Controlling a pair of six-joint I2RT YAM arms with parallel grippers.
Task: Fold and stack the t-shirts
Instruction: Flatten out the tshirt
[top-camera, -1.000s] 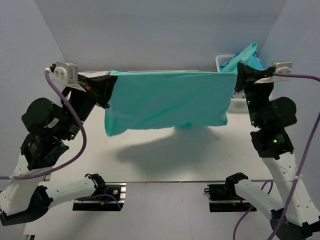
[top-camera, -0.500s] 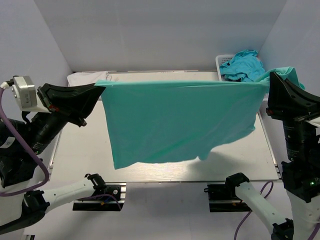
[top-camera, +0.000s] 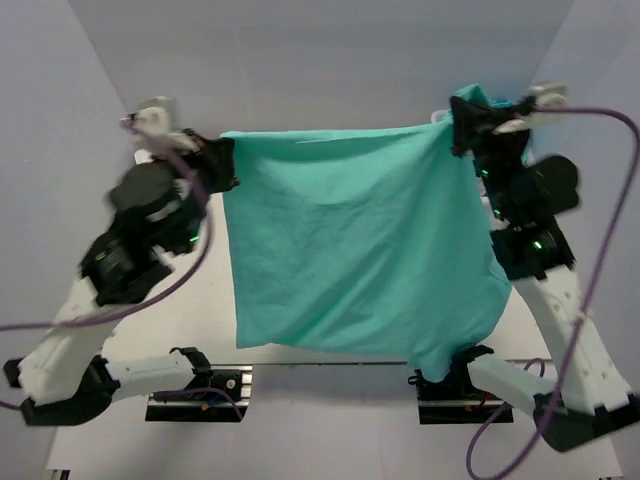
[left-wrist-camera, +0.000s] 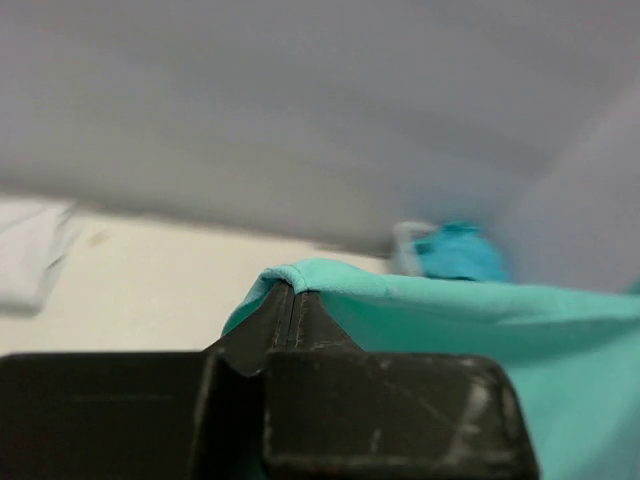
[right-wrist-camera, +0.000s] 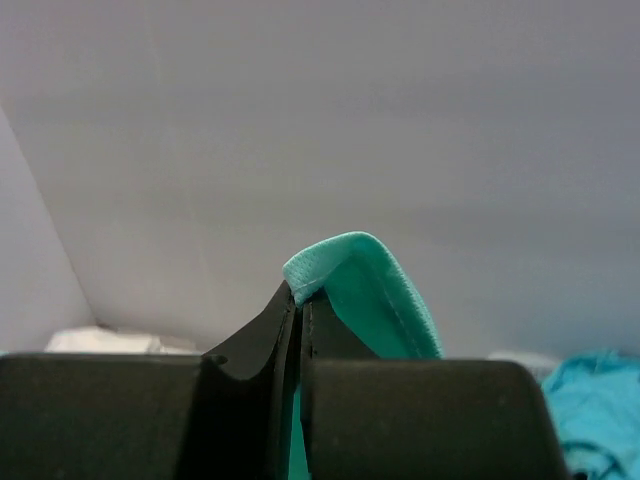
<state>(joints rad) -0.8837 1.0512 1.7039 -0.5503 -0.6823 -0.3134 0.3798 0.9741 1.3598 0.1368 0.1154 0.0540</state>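
Note:
A mint-green t-shirt (top-camera: 360, 240) hangs spread out in the air above the table, held by its two top corners. My left gripper (top-camera: 222, 165) is shut on the left corner; the cloth (left-wrist-camera: 420, 310) shows pinched at its tips (left-wrist-camera: 290, 290). My right gripper (top-camera: 458, 122) is shut on the right corner; a fold of the green hem (right-wrist-camera: 370, 275) sticks up from its closed tips (right-wrist-camera: 300, 295). The shirt's lower edge hangs down to the near table edge. Turquoise shirts show blurred in the left wrist view (left-wrist-camera: 455, 250) and at the edge of the right wrist view (right-wrist-camera: 600, 400).
A white folded cloth (left-wrist-camera: 30, 260) lies at the far left of the table (left-wrist-camera: 150, 280). The white basket rim (left-wrist-camera: 400, 245) shows blurred by the turquoise shirts at the far right. Grey walls stand behind and on both sides.
Both arms are still high above the table, carrying the shirt. The shirt now hangs longer and covers the basket in the top view.

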